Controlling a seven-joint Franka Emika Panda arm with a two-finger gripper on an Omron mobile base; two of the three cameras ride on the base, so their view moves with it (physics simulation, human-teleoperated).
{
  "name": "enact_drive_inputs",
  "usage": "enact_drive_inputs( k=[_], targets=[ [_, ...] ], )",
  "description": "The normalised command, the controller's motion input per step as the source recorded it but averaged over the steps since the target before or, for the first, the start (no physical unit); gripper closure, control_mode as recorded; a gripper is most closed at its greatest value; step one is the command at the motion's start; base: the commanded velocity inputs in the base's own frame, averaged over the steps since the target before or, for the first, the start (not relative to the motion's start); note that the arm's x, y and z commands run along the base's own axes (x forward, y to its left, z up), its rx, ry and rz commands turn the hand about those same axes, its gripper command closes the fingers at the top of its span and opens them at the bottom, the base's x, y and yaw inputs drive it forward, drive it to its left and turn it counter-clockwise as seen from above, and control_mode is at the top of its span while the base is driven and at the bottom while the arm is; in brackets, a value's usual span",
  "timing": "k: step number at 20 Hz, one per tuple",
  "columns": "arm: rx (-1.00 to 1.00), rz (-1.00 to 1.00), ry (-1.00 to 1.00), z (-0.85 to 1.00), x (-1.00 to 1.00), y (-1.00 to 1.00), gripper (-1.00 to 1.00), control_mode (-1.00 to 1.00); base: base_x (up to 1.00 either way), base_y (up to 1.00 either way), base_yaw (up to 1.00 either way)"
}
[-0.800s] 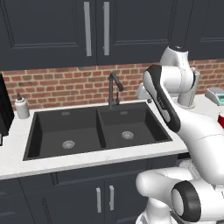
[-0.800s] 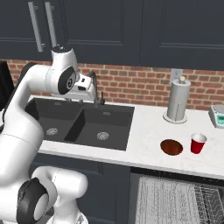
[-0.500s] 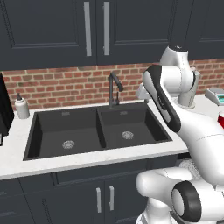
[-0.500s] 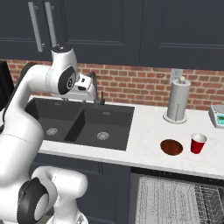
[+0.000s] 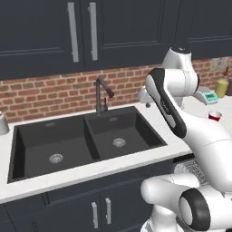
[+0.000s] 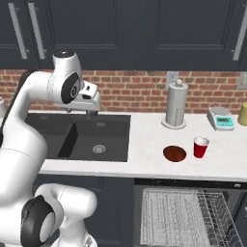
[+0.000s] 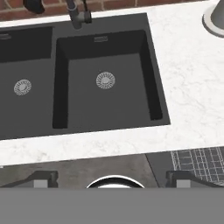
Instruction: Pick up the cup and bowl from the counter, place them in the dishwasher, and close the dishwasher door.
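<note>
The counter [image 6: 144, 140] is running wide across the room, with the black double sink [image 6: 79, 137] sitting in it under the arm. Below, at about five o'clock from the sink, the dishwasher [image 6: 185, 214] is standing open with its grey wire rack [image 6: 181, 217] pulled out. A tall paper towel holder [image 6: 175, 104] is standing at the brick wall, at twelve o'clock from the bowl [image 6: 174, 153]. The bowl is lying flat on the counter and the cup [image 6: 200, 147] is standing upright just beside it at three o'clock. A small scale [image 6: 221, 118] is sitting farther back at one o'clock. The tap [image 5: 102, 94] is rising behind the sink. The gripper [image 7: 112, 178] is hanging over the sink's near edge, fingers spread wide and holding nothing, well apart from cup and bowl.
</note>
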Motion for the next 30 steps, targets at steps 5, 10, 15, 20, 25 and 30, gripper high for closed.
enact_drive_inputs(
  k=[5,10,15,20,25,30],
  targets=[
    [0.00,0.00,0.00,0.00,0.00,0.00,-1.00,1.00,0.00,0.13,-0.54],
    [0.00,0.00,0.00,0.00,0.00,0.00,-1.00,1.00,0.00,0.16,-0.55],
    [0.00,0.00,0.00,0.00,0.00,0.00,-1.00,1.00,0.00,0.16,-0.55],
    [0.00,0.00,0.00,0.00,0.00,0.00,-1.00,1.00,0.00,0.19,-0.52],
    [0.00,0.00,0.00,0.00,0.00,0.00,-1.00,1.00,0.00,0.30,-0.48],
    [0.00,0.00,0.00,0.00,0.00,0.00,-1.00,1.00,0.00,0.34,-0.41]
  ],
)
